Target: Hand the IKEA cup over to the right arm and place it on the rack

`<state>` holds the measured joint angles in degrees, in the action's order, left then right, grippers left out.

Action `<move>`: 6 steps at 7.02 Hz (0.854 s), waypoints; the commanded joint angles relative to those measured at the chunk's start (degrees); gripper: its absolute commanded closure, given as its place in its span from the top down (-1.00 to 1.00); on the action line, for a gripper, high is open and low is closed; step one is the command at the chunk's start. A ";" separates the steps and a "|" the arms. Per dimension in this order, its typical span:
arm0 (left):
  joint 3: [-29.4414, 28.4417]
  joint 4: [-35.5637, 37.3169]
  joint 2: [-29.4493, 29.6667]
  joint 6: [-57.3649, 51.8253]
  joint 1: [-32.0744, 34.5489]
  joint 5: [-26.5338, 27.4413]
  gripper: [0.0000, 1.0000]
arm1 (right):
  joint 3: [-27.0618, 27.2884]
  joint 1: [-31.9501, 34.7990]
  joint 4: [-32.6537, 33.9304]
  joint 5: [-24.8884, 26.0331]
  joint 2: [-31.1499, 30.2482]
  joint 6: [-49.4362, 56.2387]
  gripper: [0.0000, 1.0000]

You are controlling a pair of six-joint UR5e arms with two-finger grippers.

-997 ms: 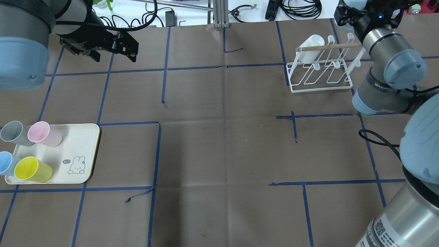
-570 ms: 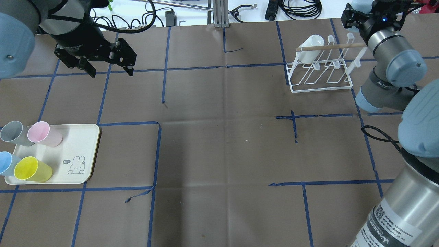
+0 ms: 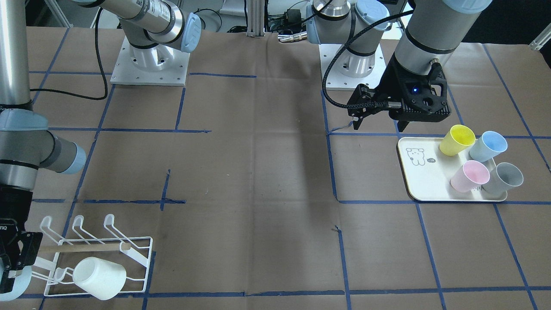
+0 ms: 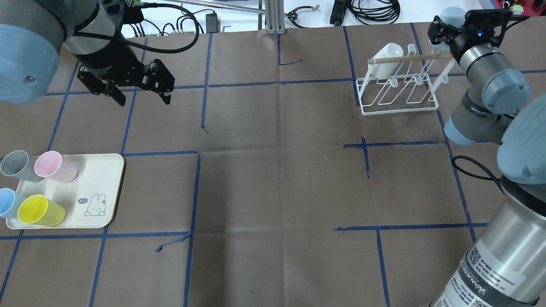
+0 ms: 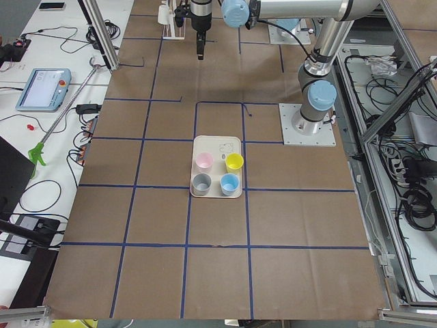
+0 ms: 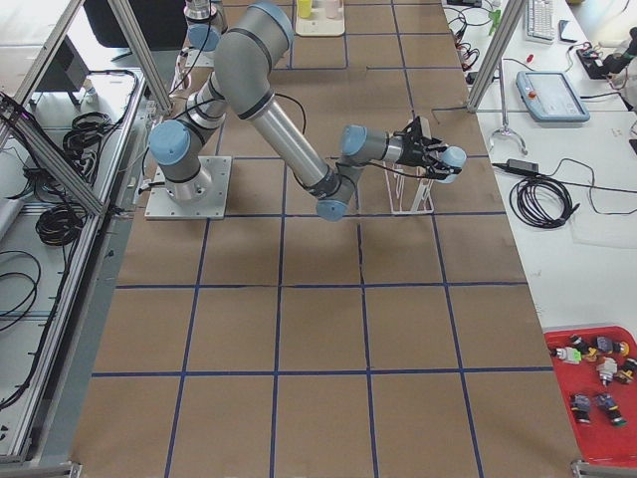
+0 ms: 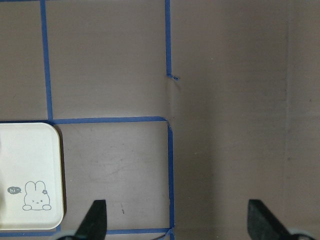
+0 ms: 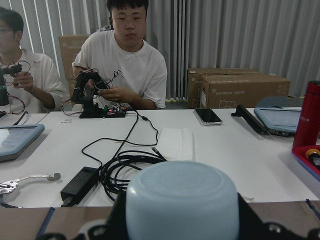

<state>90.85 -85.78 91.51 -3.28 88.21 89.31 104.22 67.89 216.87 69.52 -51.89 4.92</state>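
Note:
Grey (image 4: 15, 165), pink (image 4: 53, 166), blue (image 4: 6, 202) and yellow (image 4: 38, 210) cups stand on the cream tray (image 4: 98, 187) at the near left. A white cup (image 4: 386, 59) hangs on the white wire rack (image 4: 399, 110) at the far right. It also shows in the front view (image 3: 99, 277). My left gripper (image 4: 144, 100) is open and empty, above bare table beyond the tray. The left wrist view shows its gripper (image 7: 177, 222) wide apart, with the tray corner (image 7: 30, 175) at lower left. My right gripper (image 4: 439, 30) is just right of the rack. It is closed on a pale blue cup.
A pale blue rounded shape (image 8: 182, 200) blocks the lower middle of the right wrist view, with two operators at a white desk behind it. Cables and a metal post (image 4: 273, 17) lie past the table's far edge. Blue tape lines cross the brown table.
My left gripper has come nearer, toward the tray side, still open. My right gripper has come lower and a little nearer.

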 commanded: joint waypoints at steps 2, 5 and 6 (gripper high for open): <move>0.03 0.00 -0.55 -0.32 0.12 2.18 0.99 | 1.25 0.05 0.84 0.00 0.38 -0.08 -0.09; -0.49 -0.09 -0.90 0.29 2.04 2.09 0.99 | 1.25 0.32 0.84 0.09 1.18 -1.14 0.99; -0.67 0.00 -0.81 0.29 2.83 2.27 0.99 | 1.51 0.32 0.31 0.09 1.18 -1.14 0.99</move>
<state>90.42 -85.85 90.65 -3.16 89.96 91.42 105.55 68.16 217.60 69.60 -50.76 3.89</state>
